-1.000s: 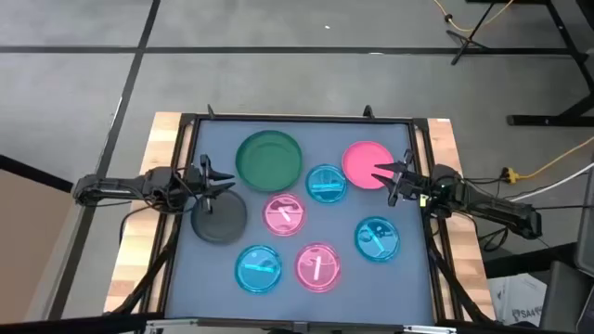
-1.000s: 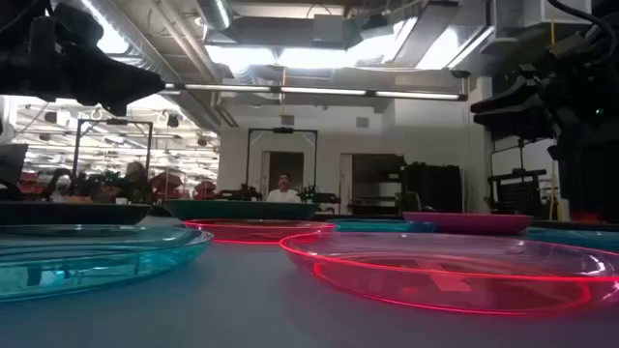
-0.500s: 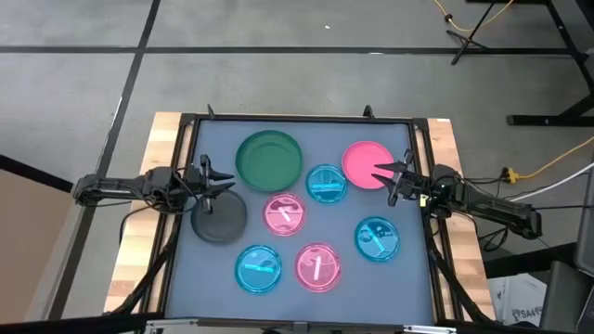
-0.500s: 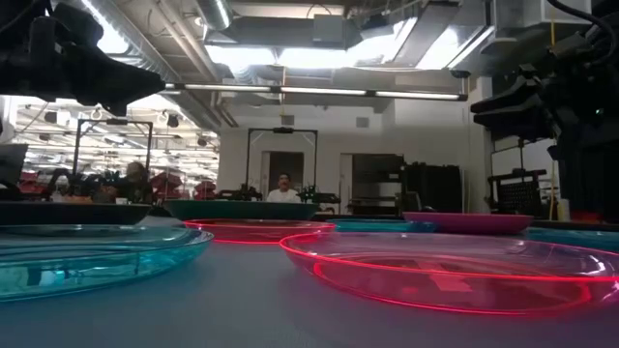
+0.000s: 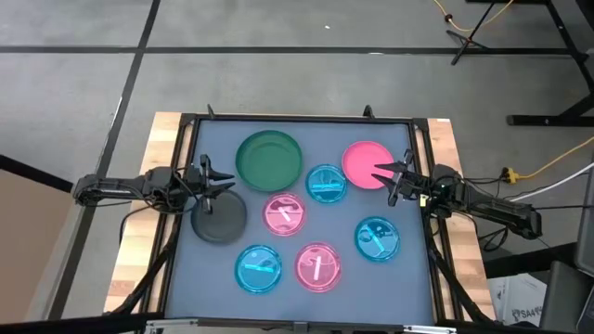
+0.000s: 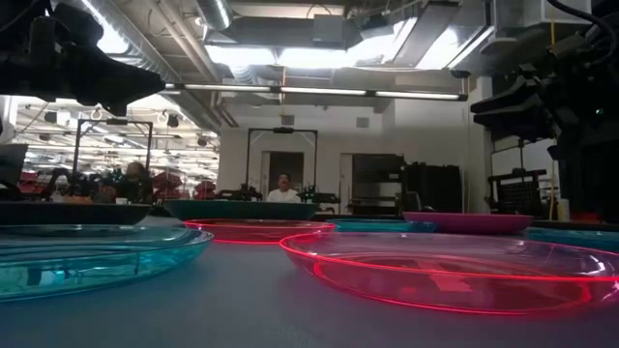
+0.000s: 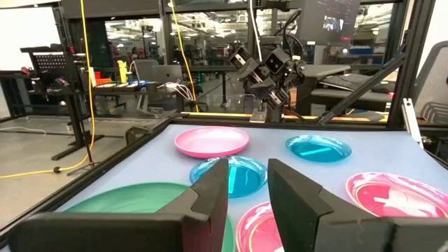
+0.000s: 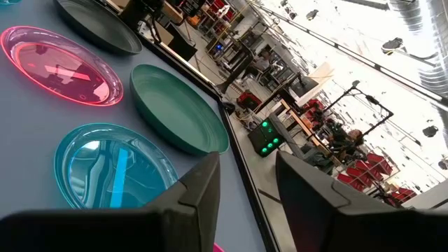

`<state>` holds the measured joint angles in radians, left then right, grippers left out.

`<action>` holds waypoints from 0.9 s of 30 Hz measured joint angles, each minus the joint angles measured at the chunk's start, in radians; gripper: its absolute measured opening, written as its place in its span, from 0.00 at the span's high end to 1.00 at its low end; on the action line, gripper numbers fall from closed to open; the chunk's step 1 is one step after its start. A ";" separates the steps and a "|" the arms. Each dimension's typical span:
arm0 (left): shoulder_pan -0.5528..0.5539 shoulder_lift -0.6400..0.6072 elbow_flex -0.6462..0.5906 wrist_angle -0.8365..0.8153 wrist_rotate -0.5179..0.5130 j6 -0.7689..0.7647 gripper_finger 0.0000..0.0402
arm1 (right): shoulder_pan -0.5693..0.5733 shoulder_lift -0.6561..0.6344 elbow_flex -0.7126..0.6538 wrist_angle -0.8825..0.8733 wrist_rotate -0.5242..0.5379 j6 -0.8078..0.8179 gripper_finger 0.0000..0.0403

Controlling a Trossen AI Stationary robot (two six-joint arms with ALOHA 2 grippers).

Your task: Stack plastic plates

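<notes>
In the high view the plates lie apart, flat on the dark mat: a large dark green one (image 5: 269, 159), a solid pink (image 5: 368, 164), a dark grey (image 5: 219, 215), three translucent cyan (image 5: 326, 184) (image 5: 259, 268) (image 5: 377, 237) and two translucent pink (image 5: 285, 213) (image 5: 317, 266). My left gripper (image 5: 218, 183) hovers open over the grey plate's far edge. My right gripper (image 5: 385, 176) hovers open over the solid pink plate's near edge. In the low view both hang well above the table.
A black frame (image 5: 297, 119) rims the mat, with wooden table edges (image 5: 158, 167) outside it. Bare mat shows between the plates and along the near edge (image 5: 297, 301). People sit in the room beyond the table (image 6: 282, 191).
</notes>
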<state>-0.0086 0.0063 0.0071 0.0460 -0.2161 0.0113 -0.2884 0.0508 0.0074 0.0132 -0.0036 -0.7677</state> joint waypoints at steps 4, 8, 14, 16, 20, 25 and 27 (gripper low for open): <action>0.000 0.000 0.000 0.000 0.000 0.000 0.77 | 0.000 0.000 0.000 0.000 0.000 0.000 0.66; 0.000 0.000 0.000 0.000 0.000 0.000 0.77 | 0.000 0.000 0.000 0.000 0.000 0.000 0.66; 0.000 0.000 0.000 0.000 0.000 0.000 0.77 | 0.000 0.000 0.000 0.000 0.000 0.000 0.66; 0.000 0.000 0.000 0.000 0.000 0.000 0.77 | 0.000 0.000 0.000 0.000 0.000 0.000 0.66; 0.000 0.000 0.000 0.000 -0.002 0.000 0.77 | 0.000 0.000 0.000 0.000 0.000 0.000 0.66; 0.000 0.000 0.000 0.000 -0.002 0.000 0.77 | 0.000 0.000 0.000 0.000 0.000 0.000 0.66; 0.000 0.000 0.000 0.000 -0.002 0.000 0.77 | 0.000 0.000 0.000 0.000 0.000 0.000 0.66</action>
<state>-0.0090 0.0063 0.0071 0.0460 -0.2184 0.0113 -0.2886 0.0505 0.0074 0.0132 -0.0036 -0.7677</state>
